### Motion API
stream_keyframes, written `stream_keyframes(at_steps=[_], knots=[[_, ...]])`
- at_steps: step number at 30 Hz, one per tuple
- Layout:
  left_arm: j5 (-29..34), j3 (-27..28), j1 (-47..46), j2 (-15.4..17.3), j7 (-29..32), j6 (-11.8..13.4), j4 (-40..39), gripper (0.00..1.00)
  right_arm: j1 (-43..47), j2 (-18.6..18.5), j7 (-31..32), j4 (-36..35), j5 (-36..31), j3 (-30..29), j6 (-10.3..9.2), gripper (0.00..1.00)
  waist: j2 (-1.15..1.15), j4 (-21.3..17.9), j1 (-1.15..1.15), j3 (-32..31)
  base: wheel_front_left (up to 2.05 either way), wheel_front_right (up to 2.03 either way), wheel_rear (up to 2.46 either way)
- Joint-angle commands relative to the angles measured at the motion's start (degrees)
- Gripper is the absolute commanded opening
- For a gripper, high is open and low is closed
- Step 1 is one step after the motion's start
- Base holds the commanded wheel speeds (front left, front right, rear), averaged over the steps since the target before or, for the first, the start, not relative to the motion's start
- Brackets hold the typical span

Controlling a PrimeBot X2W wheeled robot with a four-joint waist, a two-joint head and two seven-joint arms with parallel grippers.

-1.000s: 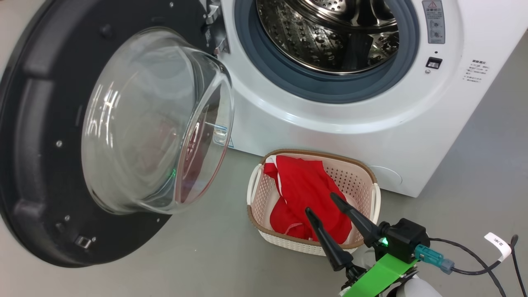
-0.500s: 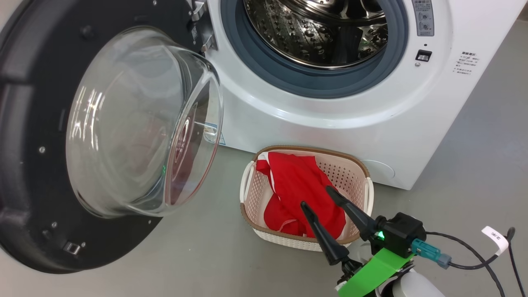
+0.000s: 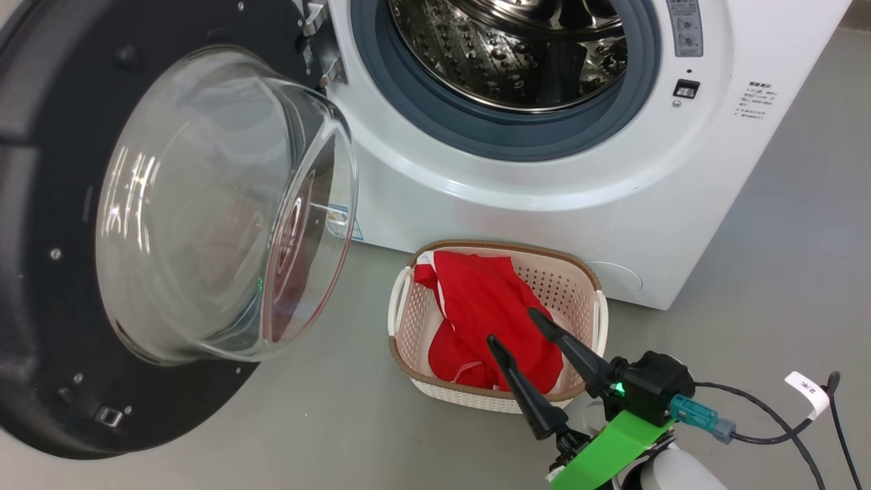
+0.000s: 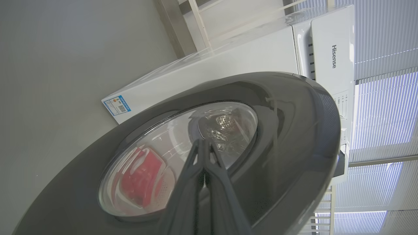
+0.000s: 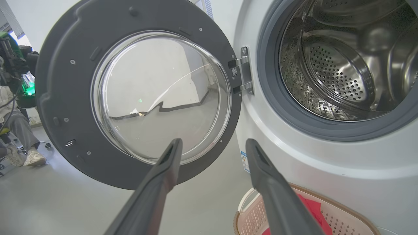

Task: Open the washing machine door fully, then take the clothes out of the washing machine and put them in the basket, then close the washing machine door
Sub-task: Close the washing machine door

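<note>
The washing machine door (image 3: pixel 41 306) stands swung wide open at the left, its glass bowl (image 3: pixel 224 204) bulging toward me. The white washing machine (image 3: pixel 544 204) shows a bare steel drum (image 3: pixel 510 54). Red clothes (image 3: pixel 490 306) lie in the cream basket (image 3: pixel 503 246) on the floor before the machine. My right gripper (image 3: pixel 512 327) hovers open over the basket's near side, holding nothing. In the right wrist view, the right gripper (image 5: pixel 213 142) points between the door (image 5: pixel 65 98) and the drum (image 5: pixel 343 65). My left gripper (image 4: pixel 202 142) is shut and empty at the door's outer face (image 4: pixel 294 130).
A cable with a white tag (image 3: pixel 810 395) hangs from the right gripper above the grey floor at the right. A person's shoe (image 5: pixel 32 158) rests on the floor beyond the door. The left arm's green part (image 5: pixel 9 49) shows past the door's edge.
The whole head view has slid a little to the left, so the camera moved. The right gripper stays open over the basket. The left gripper has gone from open to shut.
</note>
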Motion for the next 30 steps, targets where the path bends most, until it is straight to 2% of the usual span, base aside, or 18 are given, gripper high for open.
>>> stream_keyframes(at_steps=[1, 9, 17, 30], knots=[[-0.79, 2.32, -2.78, 3.75, 1.29, 1.29, -2.78, 0.00, -1.37, 0.88, -0.28, -1.28, -0.42, 1.09, 0.09, 1.00, 0.00, -0.16, 0.00, -0.16, 0.00, 0.00, 0.00], [-2.67, 0.84, -0.24, 3.48, 6.60, 5.21, -10.28, 0.00, -0.91, 0.91, -0.28, -1.28, -0.25, 1.17, 0.09, 1.00, 0.00, -0.70, 0.00, -0.88, 0.00, 0.00, 0.00], [-2.87, -0.93, 3.22, 2.70, 8.64, 8.52, -19.18, 0.00, -0.17, 0.98, -0.28, -1.46, 0.10, 0.99, 0.09, 1.00, 0.00, -1.33, 0.00, -1.90, 0.00, 0.00, 0.00], [-2.55, -2.78, 8.47, 0.35, 8.73, 11.09, -30.45, 0.00, 1.07, 0.80, -0.28, -1.74, -0.03, -0.99, 0.09, 1.00, 0.00, -5.28, 0.00, -3.00, 0.00, 0.00, 0.00]])
